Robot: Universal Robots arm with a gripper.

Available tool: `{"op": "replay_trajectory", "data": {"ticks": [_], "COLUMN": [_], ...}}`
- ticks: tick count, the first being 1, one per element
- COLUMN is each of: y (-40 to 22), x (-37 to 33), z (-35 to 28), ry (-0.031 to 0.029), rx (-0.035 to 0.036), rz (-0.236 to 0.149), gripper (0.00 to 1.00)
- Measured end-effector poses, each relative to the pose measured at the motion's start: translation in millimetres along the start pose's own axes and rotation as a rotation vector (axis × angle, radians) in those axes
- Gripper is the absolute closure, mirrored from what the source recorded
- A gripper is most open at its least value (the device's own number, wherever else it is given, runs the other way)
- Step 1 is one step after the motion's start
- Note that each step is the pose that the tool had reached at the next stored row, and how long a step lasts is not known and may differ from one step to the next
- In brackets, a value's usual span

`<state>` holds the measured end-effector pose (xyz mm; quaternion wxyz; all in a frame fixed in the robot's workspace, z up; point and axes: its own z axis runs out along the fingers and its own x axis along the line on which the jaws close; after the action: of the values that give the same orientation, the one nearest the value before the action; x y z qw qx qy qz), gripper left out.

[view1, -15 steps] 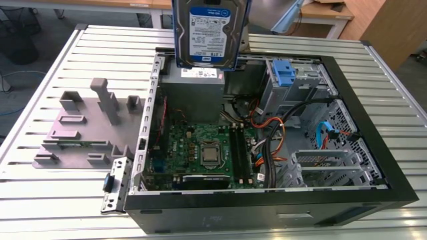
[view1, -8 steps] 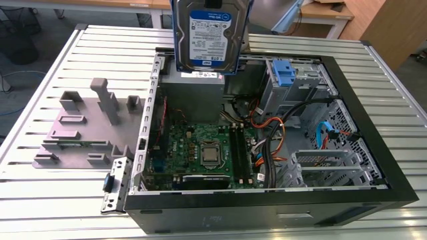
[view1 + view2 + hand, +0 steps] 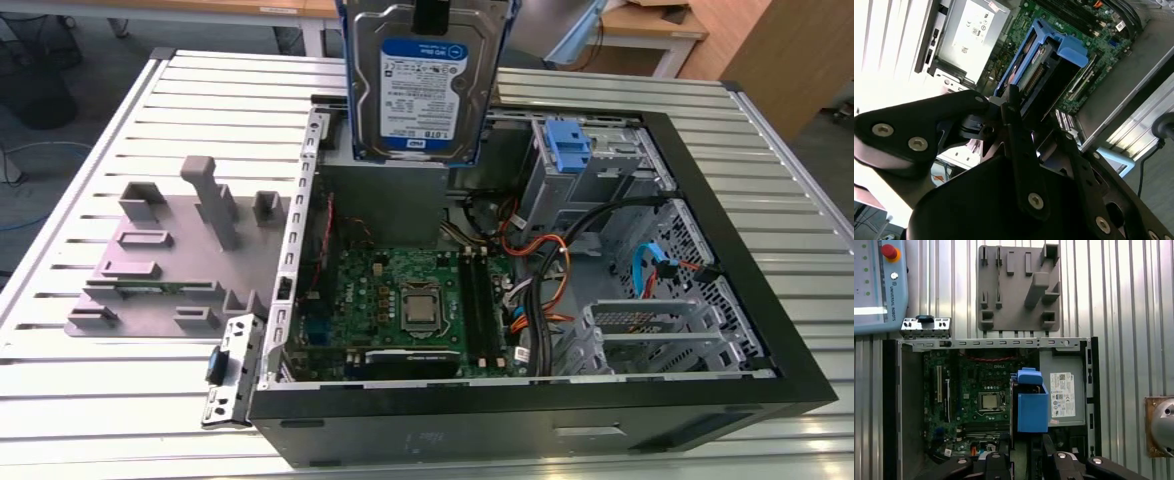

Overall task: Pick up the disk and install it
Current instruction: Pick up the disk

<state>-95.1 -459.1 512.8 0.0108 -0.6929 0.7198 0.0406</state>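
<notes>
1. The gripper (image 3: pixel 1024 444) is clamped on the disk (image 3: pixel 1032 407), its fingers pressing the disk's two flat faces.
2. The disk hangs upright in the air above the open computer case (image 3: pixel 534 430), over the motherboard (image 3: pixel 400 290).
3. Farther off, a grey fixture (image 3: pixel 174 250) lies on the slatted tabletop (image 3: pixel 94 400) just beside the case.

arm: your wrist hangs high, facing straight down | gripper (image 3: pixel 1025 442): jaws closed on the disk (image 3: pixel 423 85), holding it upright by its top end | finger: in the exterior view one dark finger (image 3: pixel 429 14) lies against the labelled face
</notes>
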Motion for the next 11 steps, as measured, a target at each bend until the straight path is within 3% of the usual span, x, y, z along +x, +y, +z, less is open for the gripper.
{"op": "replay_trajectory", "data": {"ticks": [11], "y": [-2.0], "x": [23.8], "z": [-0.1], "ry": [0.0000], "rx": [0.0000], "rz": [0.000], "gripper": [0.65]}}
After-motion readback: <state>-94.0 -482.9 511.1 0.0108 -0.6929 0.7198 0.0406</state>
